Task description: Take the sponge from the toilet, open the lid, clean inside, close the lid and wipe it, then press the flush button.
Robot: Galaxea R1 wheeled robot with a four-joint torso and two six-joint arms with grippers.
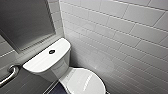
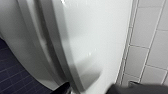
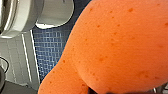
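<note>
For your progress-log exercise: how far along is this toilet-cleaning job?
Done: the sponge is off the toilet. In hand: the right gripper seems to hold it. The lid lies down; whether the inside was cleaned cannot be told. Left, at least: pressing the flush button.

lid cut by edge, sponge cropped, blurred bar perhaps handrail

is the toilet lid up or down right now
Down: the lid lies flat and closed in front of the tank, no opening showing.
</note>
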